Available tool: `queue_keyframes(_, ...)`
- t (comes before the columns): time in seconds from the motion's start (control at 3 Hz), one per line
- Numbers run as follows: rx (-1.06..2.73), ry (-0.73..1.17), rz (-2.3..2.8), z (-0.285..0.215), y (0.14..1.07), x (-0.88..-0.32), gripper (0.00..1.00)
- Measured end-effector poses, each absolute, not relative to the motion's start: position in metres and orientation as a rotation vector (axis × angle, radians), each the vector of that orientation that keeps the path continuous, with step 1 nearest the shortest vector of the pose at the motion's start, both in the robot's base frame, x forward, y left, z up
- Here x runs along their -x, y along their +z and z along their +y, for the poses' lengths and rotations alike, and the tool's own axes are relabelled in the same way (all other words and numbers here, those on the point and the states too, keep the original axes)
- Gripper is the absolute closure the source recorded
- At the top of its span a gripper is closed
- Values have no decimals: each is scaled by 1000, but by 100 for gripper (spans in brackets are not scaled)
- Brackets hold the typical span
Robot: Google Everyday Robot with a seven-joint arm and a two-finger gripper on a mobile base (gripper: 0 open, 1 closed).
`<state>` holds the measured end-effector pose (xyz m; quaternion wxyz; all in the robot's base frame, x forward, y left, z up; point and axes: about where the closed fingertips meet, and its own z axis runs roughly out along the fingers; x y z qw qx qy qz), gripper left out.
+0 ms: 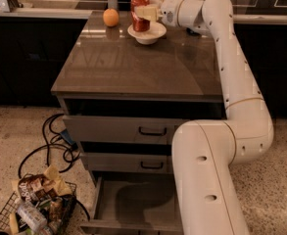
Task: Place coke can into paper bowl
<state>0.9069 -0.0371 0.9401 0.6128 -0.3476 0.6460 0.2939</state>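
Observation:
The red coke can [140, 11] with a silver top is held upright just above the white paper bowl [147, 33] at the back of the cabinet top. My gripper [144, 12] reaches in from the right and is shut on the can's side, its pale fingers [146, 12] wrapped across the can's middle. The can's bottom is not yet resting in the bowl. The white arm runs from the gripper to the right and down to the base in the foreground.
An orange fruit [110, 17] sits to the left of the bowl on the grey cabinet top [138, 67]. The bottom drawer [133, 204] is pulled open. A wire basket of snack bags [33, 209] and cables [50, 146] lie on the floor at left.

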Motion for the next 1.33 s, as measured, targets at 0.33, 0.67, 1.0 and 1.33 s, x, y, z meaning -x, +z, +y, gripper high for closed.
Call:
queue_keyframes(0.33, 751, 676, 1544, -46, 917, -919, 100)
queue_keyframes(0.67, 680, 669, 1576, -63, 898, -932, 100)
queue_keyframes(1.0, 686, 675, 1576, -56, 896, -932, 75)
queue_keyframes(1.33, 688, 678, 1577, -54, 895, -933, 51)
